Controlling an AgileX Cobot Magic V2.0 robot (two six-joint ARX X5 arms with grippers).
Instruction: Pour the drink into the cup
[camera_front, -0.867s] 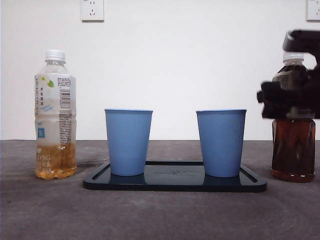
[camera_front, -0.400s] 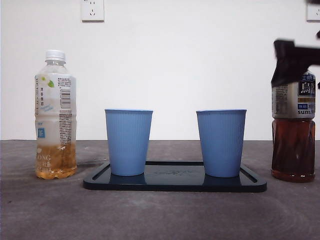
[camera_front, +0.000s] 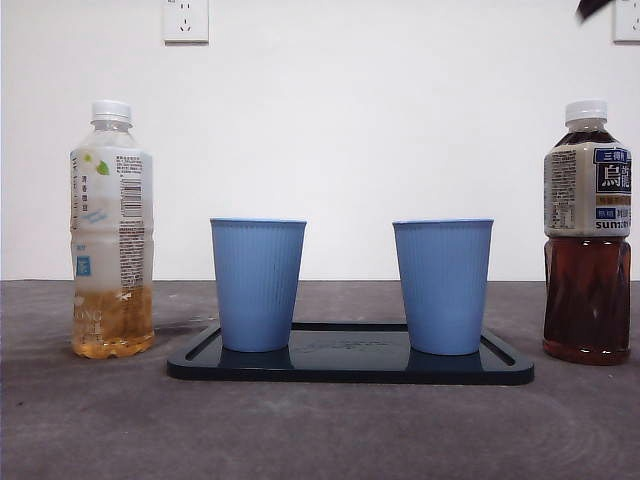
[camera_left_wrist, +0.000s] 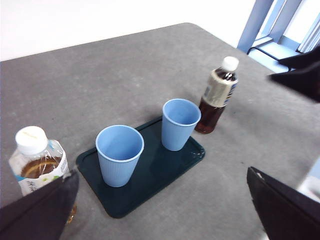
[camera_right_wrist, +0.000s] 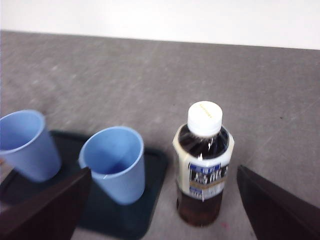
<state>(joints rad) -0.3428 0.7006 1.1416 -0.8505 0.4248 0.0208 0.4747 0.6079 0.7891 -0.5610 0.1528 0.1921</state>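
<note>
You are looking at two bottles: one pale tea bottle (camera_front: 111, 230) and one dark tea bottle (camera_front: 587, 235). You are also seeing two blue cups, the left cup (camera_front: 257, 284) and the right cup (camera_front: 442, 286), and one dark tray (camera_front: 350, 366) sitting on the table (camera_front: 320, 430).

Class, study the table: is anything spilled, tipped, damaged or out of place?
Nothing stands out. Both blue cups stand upright on the dark tray, both bottles are upright and capped, and no liquid shows on the table.
</note>
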